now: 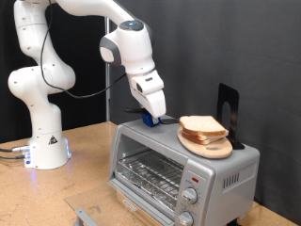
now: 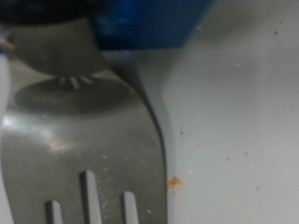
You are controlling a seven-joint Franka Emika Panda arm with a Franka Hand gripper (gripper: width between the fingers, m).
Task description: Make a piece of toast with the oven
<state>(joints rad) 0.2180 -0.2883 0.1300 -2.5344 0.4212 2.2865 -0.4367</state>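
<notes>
The gripper fingertips are hidden behind a blue object on the oven, so the jaws' state cannot be told. The wrist view is blurred (a slotted metal spatula, cut off by the edge).

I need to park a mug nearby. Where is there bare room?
The wooden table is bare between the robot base and the oven. The oven top is crowded: the hand at one end, toast on a wooden board at the other.
</notes>
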